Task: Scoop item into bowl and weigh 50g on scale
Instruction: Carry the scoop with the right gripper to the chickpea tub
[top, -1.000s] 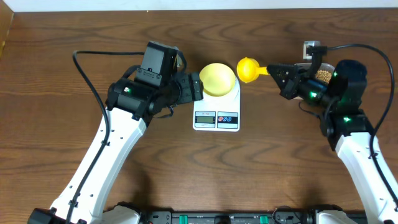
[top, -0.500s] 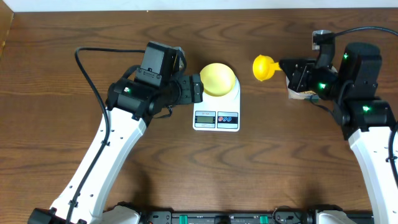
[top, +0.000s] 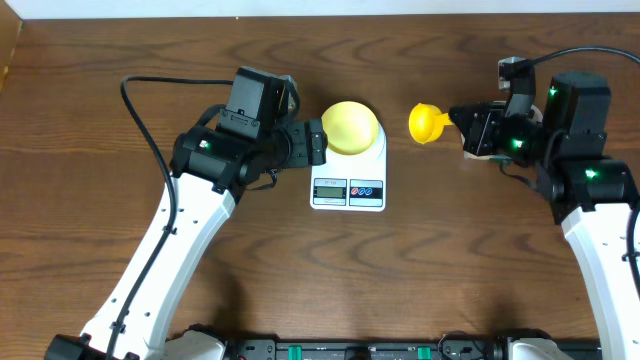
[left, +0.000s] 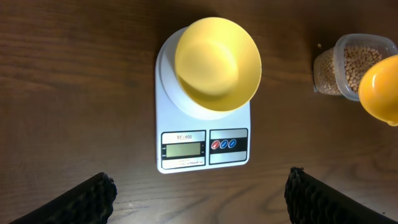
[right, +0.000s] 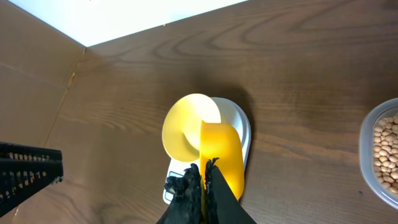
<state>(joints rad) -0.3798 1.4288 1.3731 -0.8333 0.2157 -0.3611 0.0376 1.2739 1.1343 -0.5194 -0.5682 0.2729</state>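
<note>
The pale-yellow bowl (top: 350, 127) (left: 217, 62) stands on the platform of the white scale (top: 348, 188) (left: 205, 146), and I see no beans inside it. My left gripper (top: 318, 141) (left: 200, 179) is open just left of the bowl, with nothing between its fingers (left: 87, 199). My right gripper (top: 462, 120) (right: 205, 171) is shut on the handle of a yellow scoop (top: 428, 122) (right: 221, 152), held in the air right of the scale. No beans show in the scoop. The beans (left: 360, 59) (right: 387, 152) lie in a clear tub.
The clear tub (left: 328, 68) (right: 367, 149) stands on the wooden table right of the scale; from overhead my right arm mostly covers it. The black finger (right: 31, 168) of the left gripper shows at the left edge of the right wrist view.
My right gripper has carried the scoop to the right, away from the bowl, and now hangs over the tub. The left arm, bowl and scale have not moved.
</note>
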